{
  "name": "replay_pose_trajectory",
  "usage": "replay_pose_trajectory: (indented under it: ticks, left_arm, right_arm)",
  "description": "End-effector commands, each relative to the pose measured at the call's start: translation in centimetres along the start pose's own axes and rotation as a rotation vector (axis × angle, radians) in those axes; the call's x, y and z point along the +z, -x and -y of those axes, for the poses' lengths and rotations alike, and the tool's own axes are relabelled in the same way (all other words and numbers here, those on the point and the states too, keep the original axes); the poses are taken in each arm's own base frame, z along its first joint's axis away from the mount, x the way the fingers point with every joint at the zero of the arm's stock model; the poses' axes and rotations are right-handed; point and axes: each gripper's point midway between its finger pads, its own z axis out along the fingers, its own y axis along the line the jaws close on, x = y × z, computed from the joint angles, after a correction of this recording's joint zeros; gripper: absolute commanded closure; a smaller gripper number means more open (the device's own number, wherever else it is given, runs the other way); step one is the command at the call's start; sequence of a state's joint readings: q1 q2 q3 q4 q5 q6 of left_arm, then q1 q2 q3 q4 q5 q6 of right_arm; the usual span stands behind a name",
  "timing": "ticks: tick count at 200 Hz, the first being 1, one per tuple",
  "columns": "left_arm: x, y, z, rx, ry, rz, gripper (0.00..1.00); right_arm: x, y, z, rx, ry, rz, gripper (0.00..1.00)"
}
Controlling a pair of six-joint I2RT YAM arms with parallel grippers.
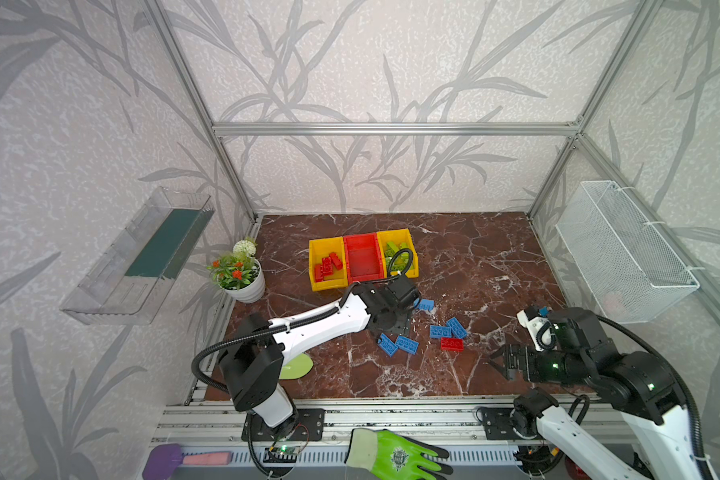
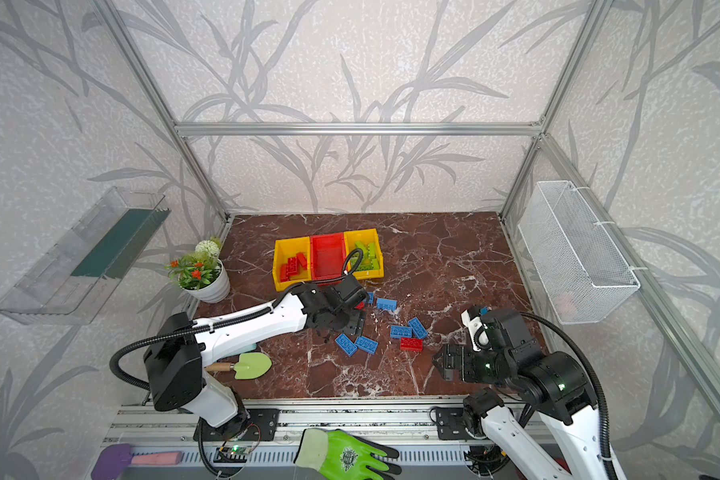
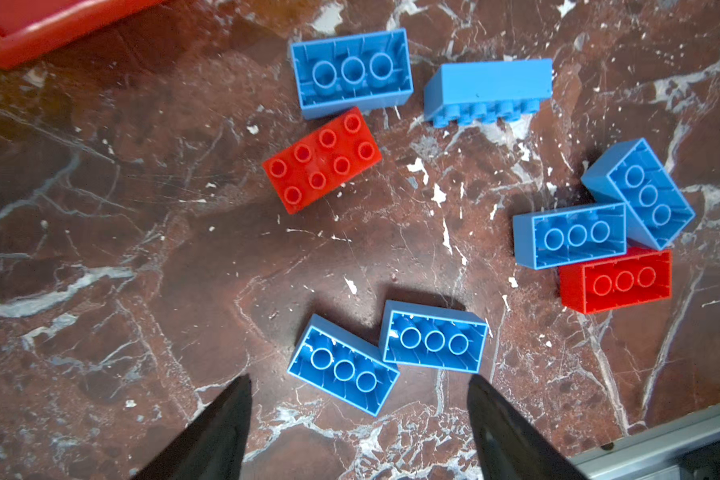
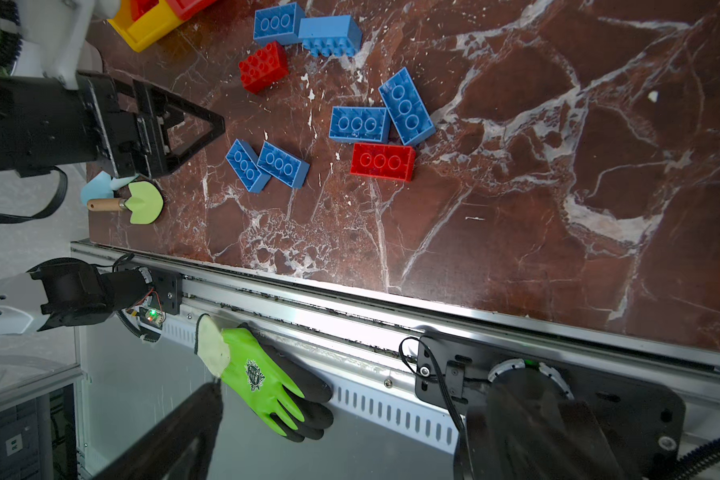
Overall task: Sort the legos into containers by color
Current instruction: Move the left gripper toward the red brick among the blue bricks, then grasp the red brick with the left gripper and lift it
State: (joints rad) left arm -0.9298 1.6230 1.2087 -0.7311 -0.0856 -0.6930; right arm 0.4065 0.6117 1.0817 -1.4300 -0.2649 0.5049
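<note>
Three joined containers stand at the back: a yellow bin (image 1: 313,266) with red legos, an empty red bin (image 1: 360,238), and a yellow bin (image 1: 413,253) with green legos. Loose on the marble lie several blue legos (image 3: 433,340) and two red ones (image 3: 321,160) (image 1: 452,344). My left gripper (image 3: 358,378) hangs open above the table by a pair of upturned blue bricks (image 1: 398,345), holding nothing. My right gripper (image 1: 501,361) is open and empty near the front right edge, apart from the bricks.
A potted plant (image 1: 242,278) stands at the left edge, and a green toy shovel (image 2: 250,365) lies under the left arm. A white mesh basket (image 1: 624,249) hangs on the right wall and a clear tray (image 1: 138,257) on the left. A green glove (image 1: 395,455) rests on the front rail.
</note>
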Motion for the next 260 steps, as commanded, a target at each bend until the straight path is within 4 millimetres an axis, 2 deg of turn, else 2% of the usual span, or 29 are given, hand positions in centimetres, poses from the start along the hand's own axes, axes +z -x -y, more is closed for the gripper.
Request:
replay_pose_trajectory:
  ticks: [1,28,38,47,62,71,87,93,103,189,260]
  left_arm:
    - [1.1,1.3,-0.2,-0.024,0.044,0.038,0.18]
    - [2.1,2.3,-0.2,0.057,0.090,0.035,0.18]
    - [2.8,2.5,-1.1,0.048,0.132,0.013,0.18]
    - [3.1,2.7,-1.9,0.004,0.160,-0.013,0.18]
    - [3.5,3.1,-2.2,-0.080,0.147,-0.015,0.17]
    - [3.7,3.2,-2.4,-0.145,0.141,-0.014,0.12]
    - [4.3,3.2,-2.1,-0.227,0.126,-0.026,0.11]
    - [4.5,3.2,-1.9,-0.241,0.121,-0.032,0.06]
    - [4.9,3.4,-1.8,-0.256,0.122,-0.038,0.05]
    - [7.7,3.8,-1.1,-0.383,0.157,-0.080,0.05]
    - [9.4,4.3,-3.5,-0.465,0.240,-0.086,0.08]
  right_arm:
    - [-0.4,-0.6,0.1,0.000,0.000,-0.016,0.01]
    - [-0.6,-1.0,0.6,-0.002,-0.021,-0.017,0.01]
    - [-0.7,-1.2,0.9,0.007,-0.032,-0.014,0.01]
    - [-0.8,-1.3,1.1,0.014,-0.040,-0.010,0.01]
    - [-0.8,-1.4,1.4,0.025,-0.054,-0.005,0.01]
    - [-0.9,-1.2,1.4,0.030,-0.059,0.002,0.01]
    - [-0.9,-1.0,1.5,0.035,-0.067,0.008,0.01]
    - [-0.9,-0.9,1.4,0.036,-0.065,0.008,0.01]
    - [-0.8,-0.7,1.3,0.035,-0.064,0.008,0.01]
    - [-0.6,0.5,1.3,-0.005,-0.098,0.004,0.01]
    - [-0.5,1.2,1.3,-0.037,-0.122,-0.007,0.01]
